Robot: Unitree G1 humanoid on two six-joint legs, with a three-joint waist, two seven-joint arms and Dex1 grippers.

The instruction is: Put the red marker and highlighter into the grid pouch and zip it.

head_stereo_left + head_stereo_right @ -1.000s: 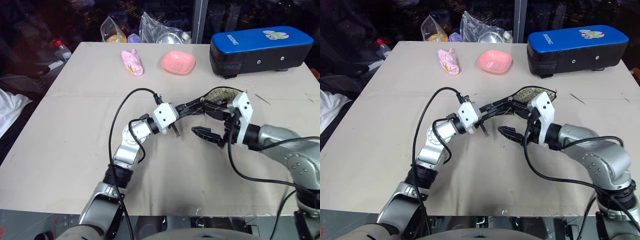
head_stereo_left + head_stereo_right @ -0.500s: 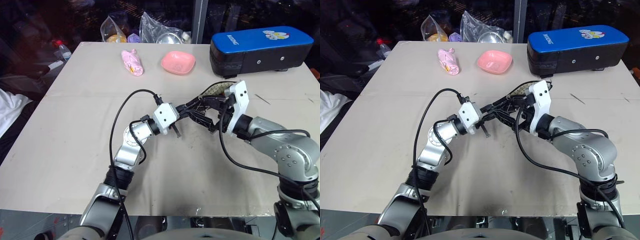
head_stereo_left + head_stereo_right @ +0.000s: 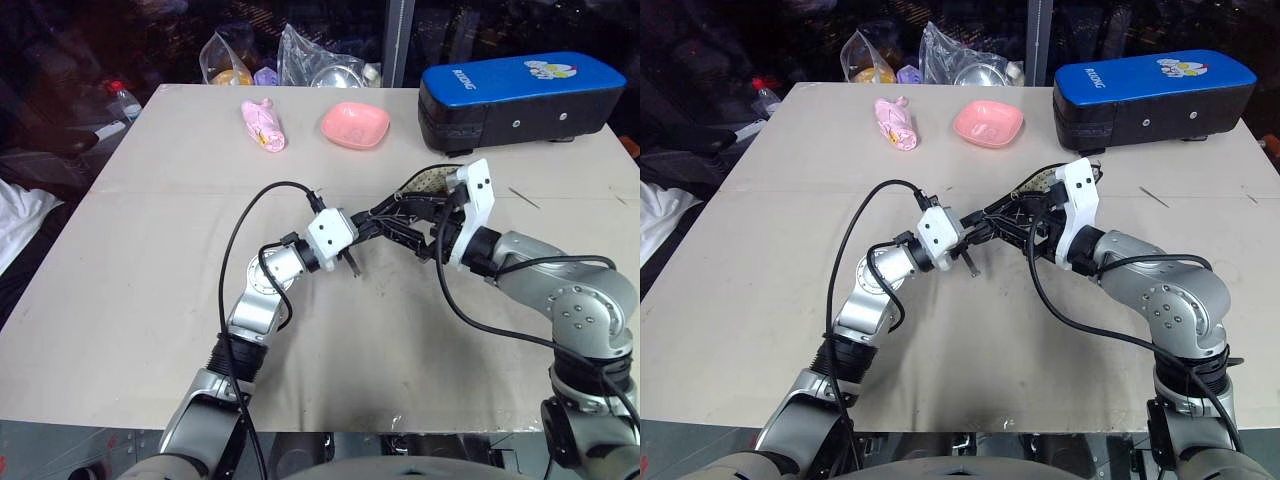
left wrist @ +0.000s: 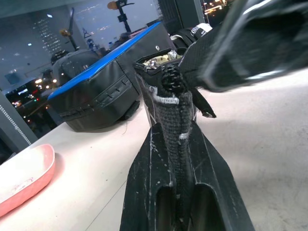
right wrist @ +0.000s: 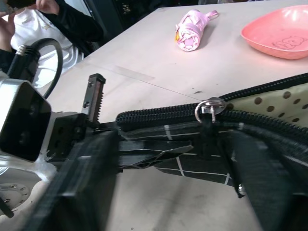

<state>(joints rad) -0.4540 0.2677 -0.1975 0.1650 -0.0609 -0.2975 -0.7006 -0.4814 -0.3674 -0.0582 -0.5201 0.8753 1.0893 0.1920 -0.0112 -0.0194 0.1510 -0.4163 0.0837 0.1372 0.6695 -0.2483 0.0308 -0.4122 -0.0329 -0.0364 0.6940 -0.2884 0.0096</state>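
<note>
The grid pouch, black with thin white lines and a spotted lining, hangs over the middle of the table between my two arms. My left gripper is shut on the zipper end of the pouch. My right gripper faces it from the other side. Its fingers stand apart with the pouch between them, and the zipper pull sits close to one finger. The red marker and the highlighter are out of view.
A big blue-topped black case stands at the back right. A pink bowl and a pink folded bundle lie at the back, with plastic bags behind them. A person's sleeve shows past the table's left edge.
My right gripper stayed close to the pouch, and its fingers narrowed around it. My left gripper kept still, holding the pouch.
</note>
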